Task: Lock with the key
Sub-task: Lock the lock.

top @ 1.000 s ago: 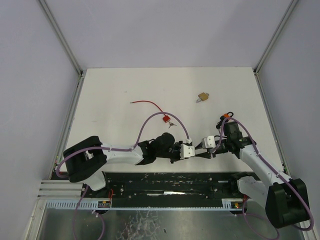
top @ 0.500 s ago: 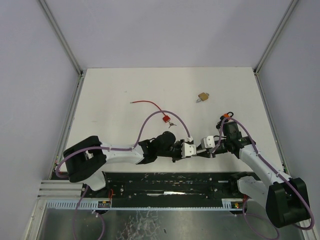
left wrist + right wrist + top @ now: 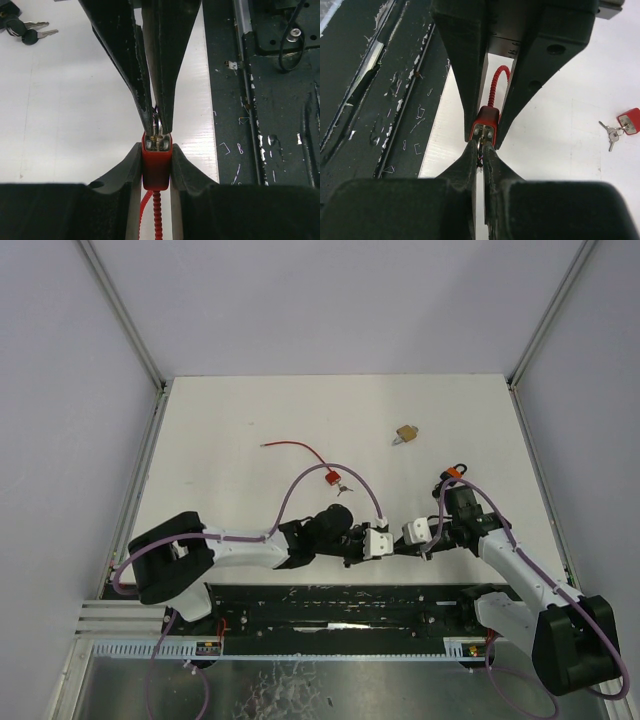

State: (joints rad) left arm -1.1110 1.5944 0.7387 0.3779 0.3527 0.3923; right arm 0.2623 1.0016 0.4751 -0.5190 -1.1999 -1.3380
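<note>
Between the clenched left fingers the red lock is gripped by its sides; at its face, the key is pinched by the right fingers. The key is best turned squarely about its axis, with the lock braced and no sideways pull.

Red lock body, red ribbed cable beneath it, silver key, black left gripper, glossy white table, brass-coloured padlock upper right of overhead frame, lilac arm cables
</note>
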